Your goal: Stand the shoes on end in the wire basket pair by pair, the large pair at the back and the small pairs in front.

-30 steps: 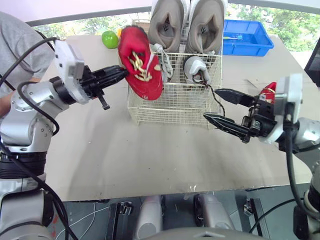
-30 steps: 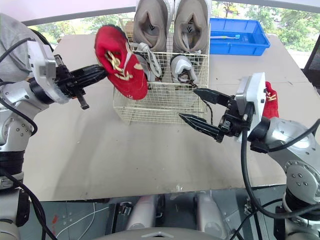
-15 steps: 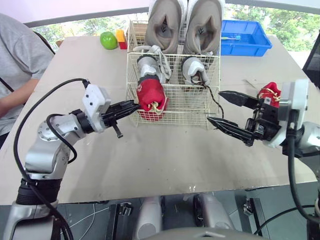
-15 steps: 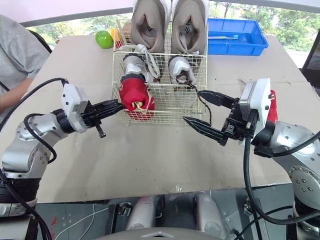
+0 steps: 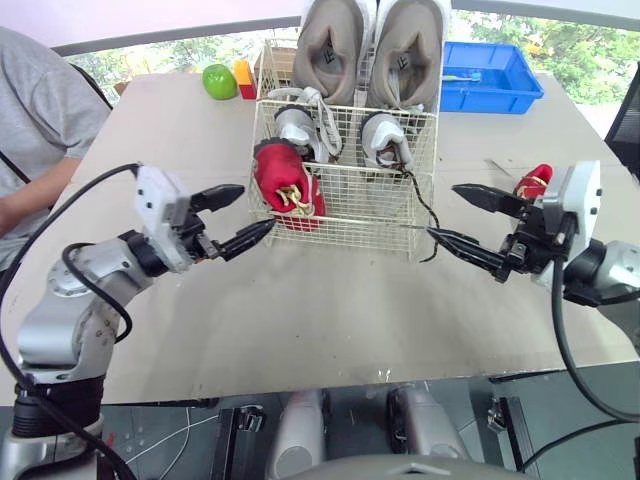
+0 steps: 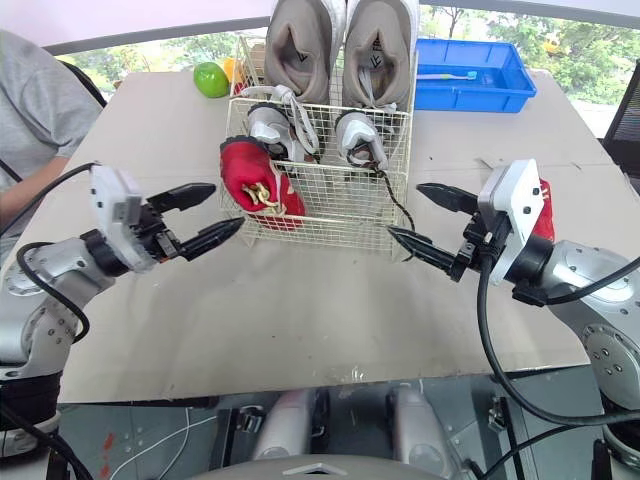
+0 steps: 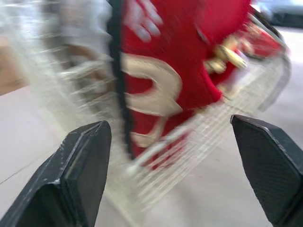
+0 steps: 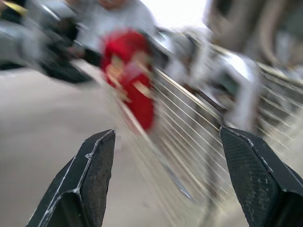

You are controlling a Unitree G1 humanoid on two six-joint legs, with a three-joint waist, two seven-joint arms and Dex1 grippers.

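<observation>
Two claws are held low over the surface (image 5: 320,310), both with fingers apart and empty. The left claw (image 5: 257,208) reaches in just beside the front left corner of the wire basket (image 5: 365,215). The right claw (image 5: 443,211) is near its front right corner. The basket holds five shoes on end: one red shoe (image 5: 287,185) front left, two small grey shoes (image 5: 297,130) behind it, and two large taupe shoes (image 5: 335,50) at the back. A second red shoe (image 5: 535,182) lies on the surface behind the right arm. Farther back are one blue bin (image 5: 490,75) and one green apple (image 5: 219,80).
</observation>
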